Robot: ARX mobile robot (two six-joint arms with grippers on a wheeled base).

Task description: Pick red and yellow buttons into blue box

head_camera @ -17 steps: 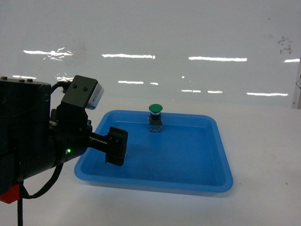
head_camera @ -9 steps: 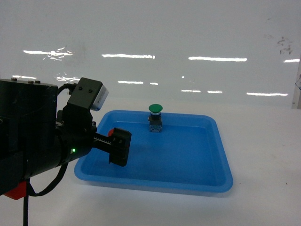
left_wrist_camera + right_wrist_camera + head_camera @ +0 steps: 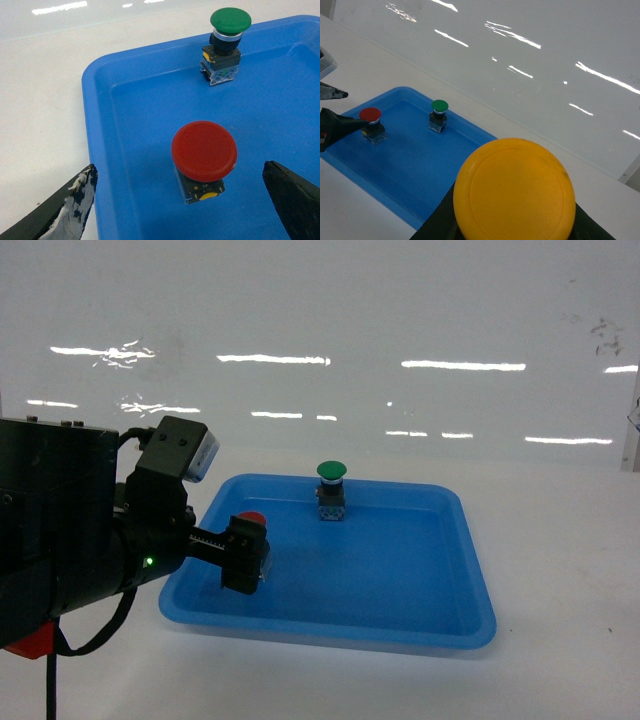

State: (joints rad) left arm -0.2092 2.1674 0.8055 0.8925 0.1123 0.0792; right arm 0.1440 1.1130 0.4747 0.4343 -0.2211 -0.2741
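While the red button (image 3: pixel 252 519) stands in the shallow blue tray (image 3: pixel 470 625), the views read so:

Head view: left gripper (image 3: pixel 246 554) hangs over the tray's left part, hiding most of the red button; green button (image 3: pixel 331 490) upright near the far rim.

Left wrist view: fingers (image 3: pixel 65 209) spread wide, either side of the red button (image 3: pixel 203 156), not touching; cap up, axis vertical, near the left rim (image 3: pixel 91 145); open floor to the right.

Right wrist view: right gripper (image 3: pixel 515 227) clamped on the yellow button (image 3: pixel 515 191), cap facing the camera, raised off the table beside the tray's near corner.

Writing: none readable.
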